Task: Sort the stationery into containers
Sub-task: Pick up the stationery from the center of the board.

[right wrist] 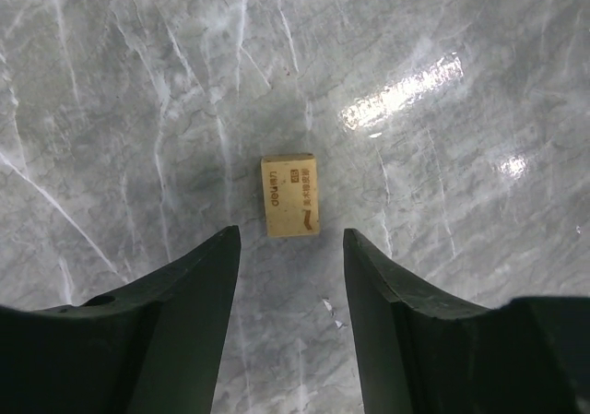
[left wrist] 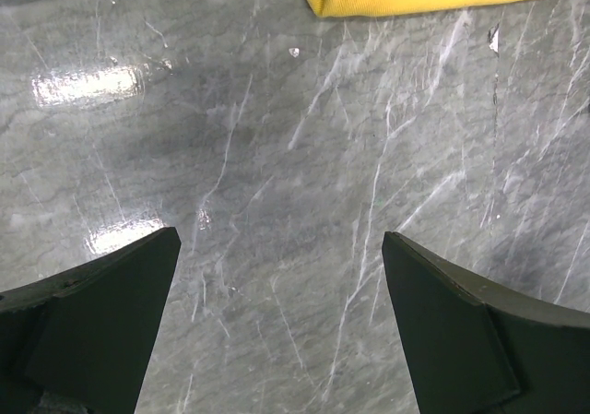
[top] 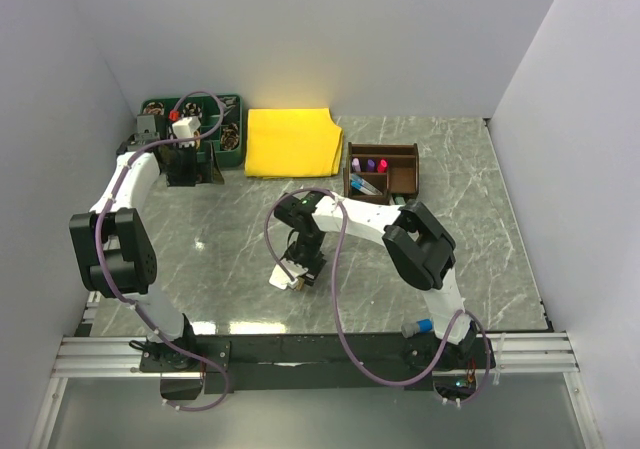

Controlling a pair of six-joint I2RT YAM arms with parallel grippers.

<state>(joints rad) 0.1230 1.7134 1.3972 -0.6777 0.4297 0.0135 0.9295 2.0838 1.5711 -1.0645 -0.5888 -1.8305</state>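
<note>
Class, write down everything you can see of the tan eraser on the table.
The eraser is a small tan rectangular block with brown print along one side, matte like rubber. It lies flat on the grey marbled table, its long side pointing away from the right hand, just beyond the gap between the open fingers. Only the table touches it.

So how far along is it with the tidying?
Several markers already stand in the wooden organiser. The right gripper, open, hovers over a tan eraser lying on the table, not yet gripped. That eraser still needs boxing. The left gripper is open, holding nothing.
</note>
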